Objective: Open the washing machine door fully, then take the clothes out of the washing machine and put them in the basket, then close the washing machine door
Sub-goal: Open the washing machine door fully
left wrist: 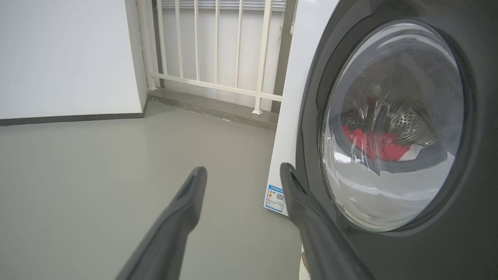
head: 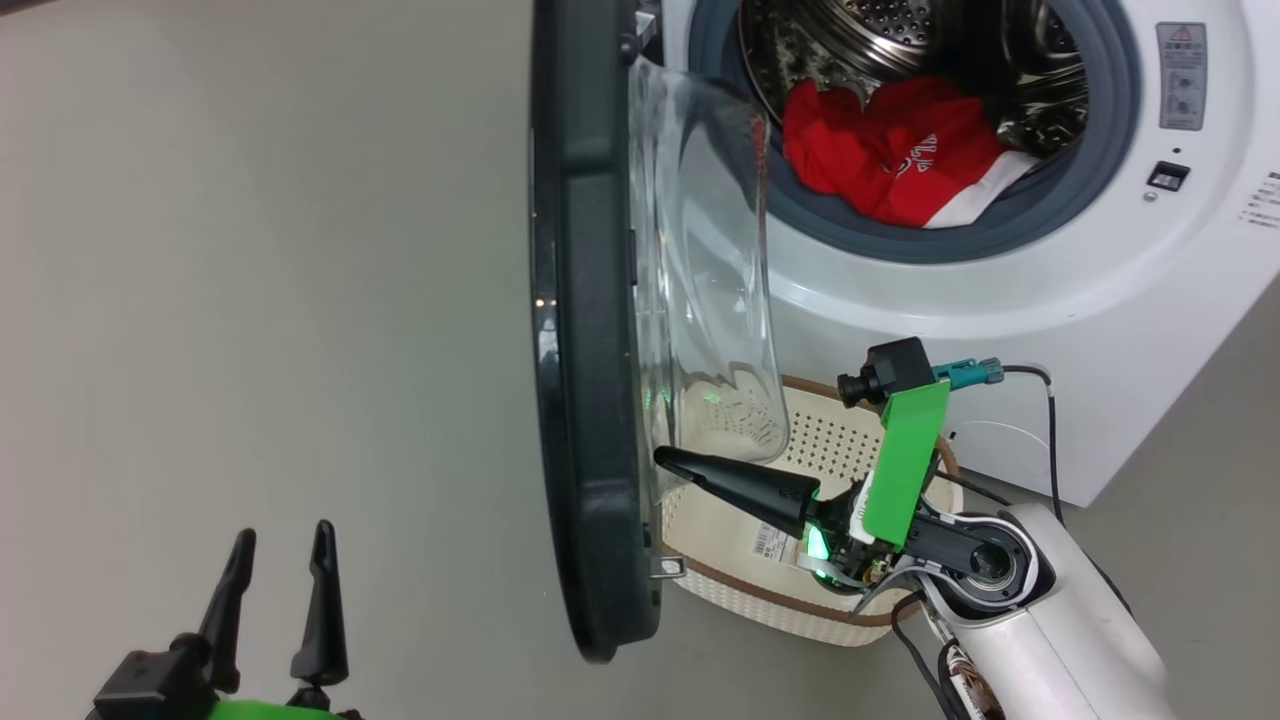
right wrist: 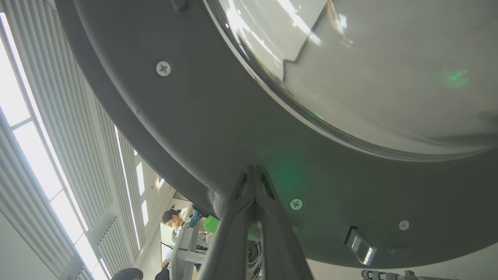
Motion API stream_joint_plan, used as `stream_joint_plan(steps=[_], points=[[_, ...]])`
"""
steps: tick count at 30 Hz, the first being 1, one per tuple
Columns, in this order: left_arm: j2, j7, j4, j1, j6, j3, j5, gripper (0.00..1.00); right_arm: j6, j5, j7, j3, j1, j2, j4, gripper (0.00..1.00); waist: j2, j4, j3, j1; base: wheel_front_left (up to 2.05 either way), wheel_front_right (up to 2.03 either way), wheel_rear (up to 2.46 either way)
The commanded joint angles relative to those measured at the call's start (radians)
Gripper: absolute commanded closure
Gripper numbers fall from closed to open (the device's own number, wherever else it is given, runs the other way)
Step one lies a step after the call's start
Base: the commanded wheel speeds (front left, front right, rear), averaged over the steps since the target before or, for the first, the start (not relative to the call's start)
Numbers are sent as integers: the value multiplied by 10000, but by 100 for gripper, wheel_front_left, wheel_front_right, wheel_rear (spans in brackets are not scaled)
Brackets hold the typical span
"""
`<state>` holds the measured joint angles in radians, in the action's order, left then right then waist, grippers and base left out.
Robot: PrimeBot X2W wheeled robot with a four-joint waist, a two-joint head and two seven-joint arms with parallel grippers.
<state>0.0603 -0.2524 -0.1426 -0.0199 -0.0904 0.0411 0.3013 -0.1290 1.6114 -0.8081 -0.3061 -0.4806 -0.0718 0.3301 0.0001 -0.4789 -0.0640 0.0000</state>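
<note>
The washing machine door (head: 590, 350) stands edge-on, swung out from the washing machine (head: 1100, 300), its clear glass bowl (head: 700, 270) bulging toward the drum. Red clothes (head: 890, 150) with white trim lie in the drum's mouth. The cream basket (head: 745, 605) sits on the floor below the door and glass. My right gripper (head: 665, 458) is shut, with its tips against the door's inner dark face (right wrist: 218, 128), low beside the glass. At the lower left my left gripper (head: 280, 545) is open and holds nothing. It is on the door's outer side (left wrist: 393, 124), where the clothes (left wrist: 373, 146) show through the window.
Grey floor spreads to the left of the door. A white railing (left wrist: 218, 85) and a wall (left wrist: 66, 58) stand beyond the machine's side, which bears a blue label (left wrist: 275, 198). The right wrist view catches a person's head (right wrist: 171, 217) and ceiling lights behind the door.
</note>
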Motion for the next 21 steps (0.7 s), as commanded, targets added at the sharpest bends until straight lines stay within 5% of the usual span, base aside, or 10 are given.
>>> stream_joint_plan(steps=[1,6,10,21], points=[[202,-94,229,-105,96,-308,66,0,-17,-71,45,-55,-370,166,-349,95,-1,82,24,0,0,0,0],[243,-94,277,-51,132,-340,80,0,-17,-215,97,21,-293,96,-610,67,-1,382,67,0,0,0,0],[273,-94,300,-52,157,-325,84,0,-17,-330,261,144,-213,24,-882,0,-1,636,88,0,0,0,0],[279,-94,304,-32,180,-232,125,0,-17,-1222,1618,454,454,-392,-2268,0,-1,1093,152,0,0,0,0]])
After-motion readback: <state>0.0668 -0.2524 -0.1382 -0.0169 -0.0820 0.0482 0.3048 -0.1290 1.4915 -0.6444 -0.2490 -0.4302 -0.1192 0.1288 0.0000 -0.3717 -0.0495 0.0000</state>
